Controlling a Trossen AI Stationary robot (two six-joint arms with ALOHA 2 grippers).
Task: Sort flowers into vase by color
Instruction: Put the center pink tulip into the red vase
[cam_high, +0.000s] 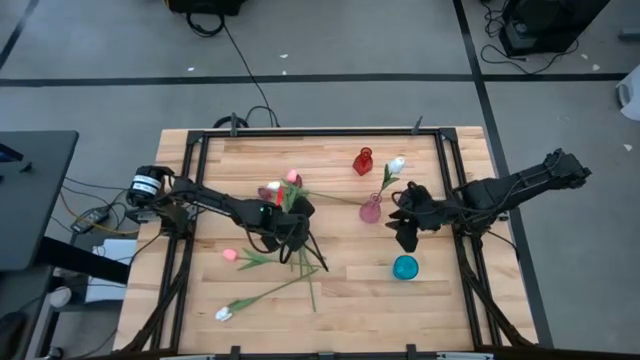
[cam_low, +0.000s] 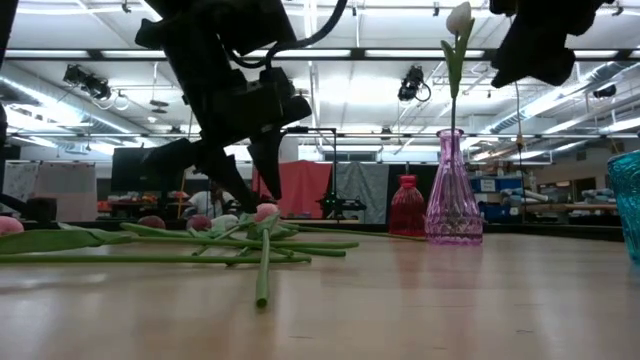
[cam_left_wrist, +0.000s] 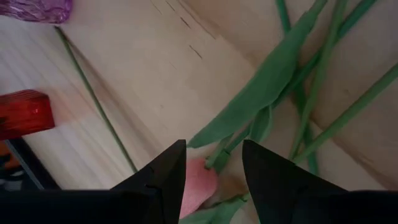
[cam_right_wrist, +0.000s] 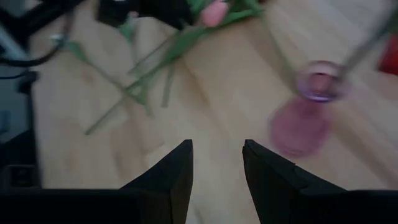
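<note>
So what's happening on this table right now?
The left pincer hangs open over a pile of artificial tulips, jaws either side of a pink tulip head. One white tulip already stands in the pink vase. The right pincer hovers open near that vase, holding nothing.

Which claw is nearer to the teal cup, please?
Right. The right claw hovers just above the teal cup in the high view, empty, while the left claw is far across the table over the heap of tulips.
</note>
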